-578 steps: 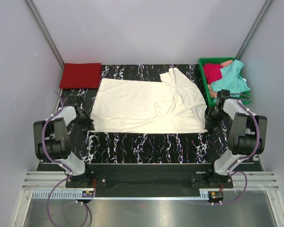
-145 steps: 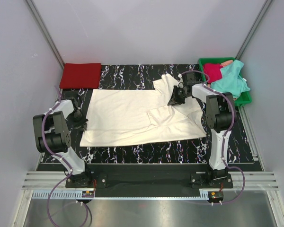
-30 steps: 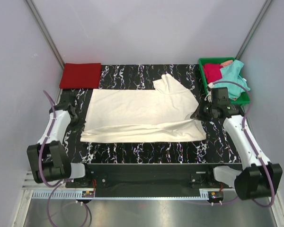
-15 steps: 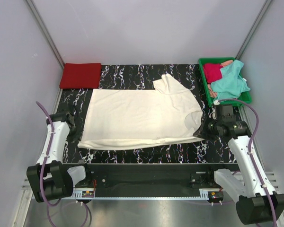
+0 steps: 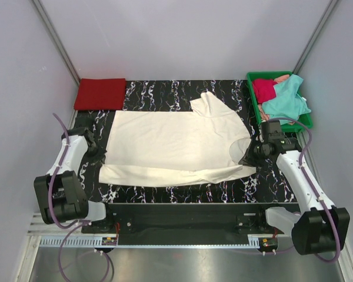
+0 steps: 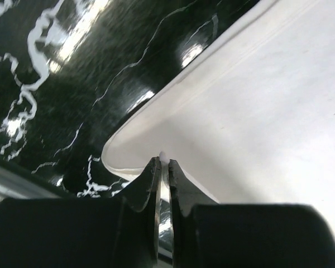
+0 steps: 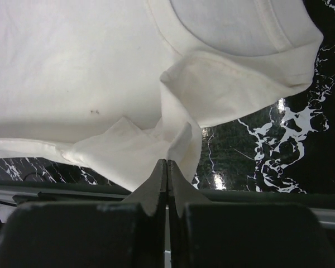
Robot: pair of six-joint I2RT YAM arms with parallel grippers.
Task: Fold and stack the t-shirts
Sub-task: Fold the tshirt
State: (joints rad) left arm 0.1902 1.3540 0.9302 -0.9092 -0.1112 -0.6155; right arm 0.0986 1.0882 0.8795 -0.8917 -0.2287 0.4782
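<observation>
Cream shirt: the large soft cream-white t-shirt [image 5: 176, 141] is lying spread flat across the middle of the black, white-veined marble-patterned tabletop [image 5: 182, 191]. Its collar is facing the right side and one sleeve is sticking out toward the far edge.
Left jaws: the left gripper [image 6: 163, 162] is pinching the left edge of the cream-white t-shirt, close to its rounded near corner. The jaws are standing almost together, with only the thin cloth between them.
Right jaws: the right gripper [image 7: 167, 162] is gripping a bunched fold of the cream-white t-shirt just beside the collar. The jaws are pressing narrow on the cloth, which is puckering there.
Red shirt: the folded rectangular red cloth t-shirt [image 5: 100, 94] is sitting at the far-left corner of the tabletop, apart from the cream one.
Tray: the green rectangular plastic tray [image 5: 265, 74] is standing at the far-right corner.
Tray contents: the crumpled teal cloth t-shirt [image 5: 288, 97] is spilling over the tray's right rim. The crumpled crimson cloth t-shirt [image 5: 263, 89] is lying beside it on the left.
</observation>
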